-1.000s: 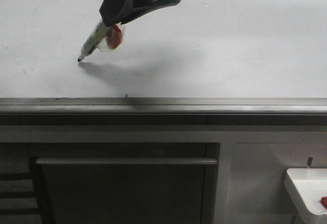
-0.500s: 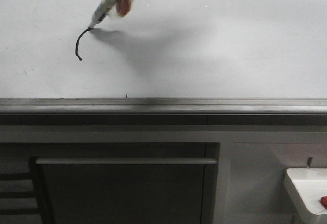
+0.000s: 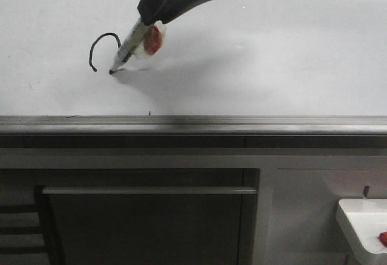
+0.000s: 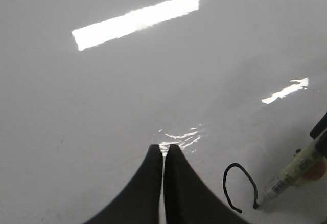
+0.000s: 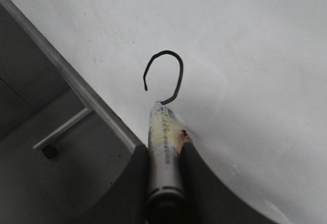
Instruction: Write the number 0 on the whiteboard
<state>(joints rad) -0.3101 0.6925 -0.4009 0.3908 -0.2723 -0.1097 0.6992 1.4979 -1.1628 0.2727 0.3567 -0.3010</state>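
One whiteboard [image 3: 272,53]: glossy, white, glare along upper edge, grey ledge [image 3: 193,123] at lower edge. One number 0 [image 3: 103,48], unfinished: black arch on left part of whiteboard, open at base, left end lower, right end meeting marker tip. One marker [image 3: 127,50]: tilted, tip touching whiteboard, red patch beside barrel. Right claw [image 5: 164,150]: closed around marker, barrel between both fingers. Left claw [image 4: 164,150]: fingers pressed together, nothing between them, just beside the 0 [image 4: 239,185] in left wrist view. One white tray [image 3: 363,229], lower right, red item inside.
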